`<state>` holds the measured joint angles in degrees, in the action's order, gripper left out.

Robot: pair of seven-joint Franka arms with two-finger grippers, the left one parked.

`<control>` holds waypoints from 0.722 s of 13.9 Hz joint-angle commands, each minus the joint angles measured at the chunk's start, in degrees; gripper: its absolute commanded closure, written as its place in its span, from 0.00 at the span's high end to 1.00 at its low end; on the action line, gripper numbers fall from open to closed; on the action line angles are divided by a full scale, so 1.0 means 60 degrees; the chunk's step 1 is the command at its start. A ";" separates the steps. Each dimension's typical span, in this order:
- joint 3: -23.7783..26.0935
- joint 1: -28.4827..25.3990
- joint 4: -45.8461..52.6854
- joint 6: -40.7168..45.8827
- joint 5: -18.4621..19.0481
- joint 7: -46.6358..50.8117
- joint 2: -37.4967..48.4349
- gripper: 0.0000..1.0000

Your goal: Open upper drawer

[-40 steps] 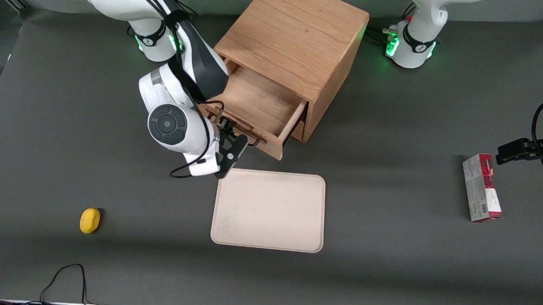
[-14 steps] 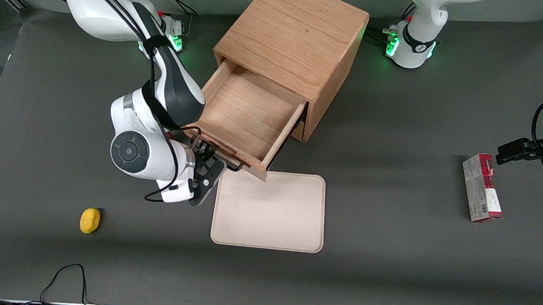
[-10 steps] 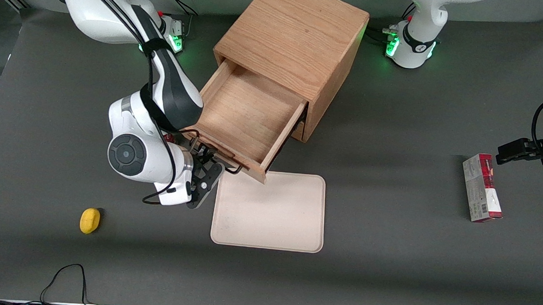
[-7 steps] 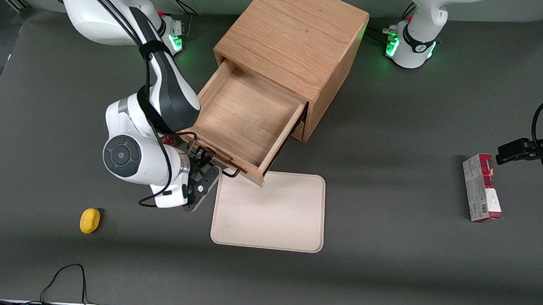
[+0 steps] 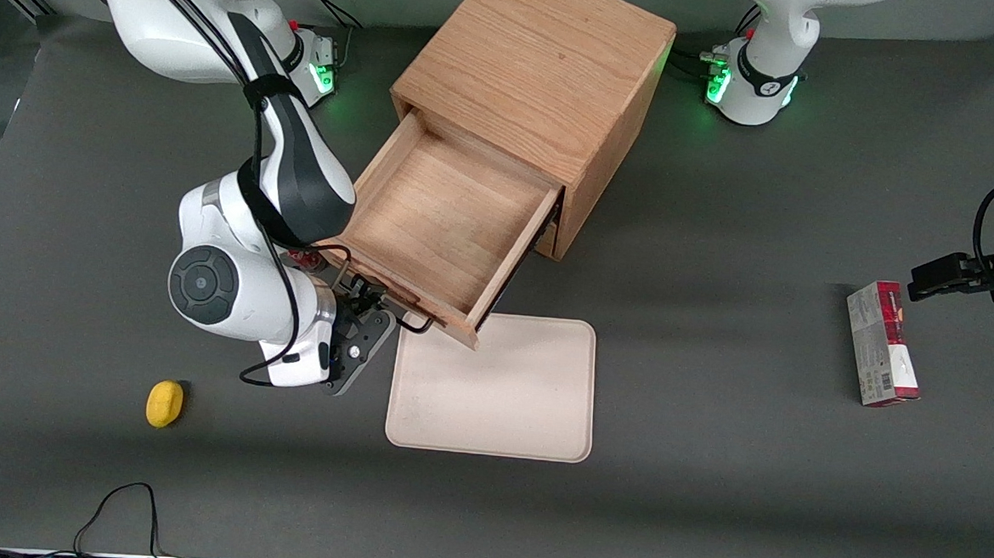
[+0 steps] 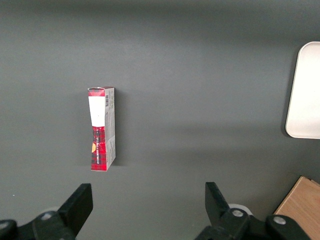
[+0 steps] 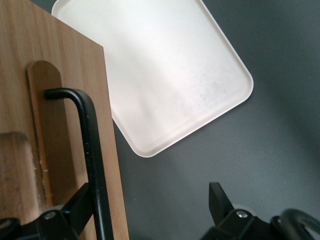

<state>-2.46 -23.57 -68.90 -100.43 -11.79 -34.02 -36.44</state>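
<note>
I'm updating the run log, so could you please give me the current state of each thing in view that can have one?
upper drawer: pulled far out, nothing inside.
black bar handle: between the gripper's fingers, not clamped.
gripper: open, at the drawer front.
tray: flat, bare, drawer corner overhanging it.
red box: lying flat, closed.

We see a glossy white right arm (image 5: 220,35) with a black elbow cover, a round dark grey joint cap, thin black cables looping alongside, green base lights, and a black tool (image 5: 367,327).
</note>
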 commanded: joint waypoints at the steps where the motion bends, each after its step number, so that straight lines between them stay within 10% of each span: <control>1: 0.0000 0.0075 0.0379 0.0563 0.0134 -0.0072 0.0111 1.00; 6: -0.0249 0.0280 0.0909 0.2424 0.0542 0.0103 0.0636 1.00; 10: -0.0890 0.0222 -0.2291 0.2298 0.0954 0.0675 0.3297 1.00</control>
<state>-5.41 -21.56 -68.49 -83.52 -7.20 -31.56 -28.05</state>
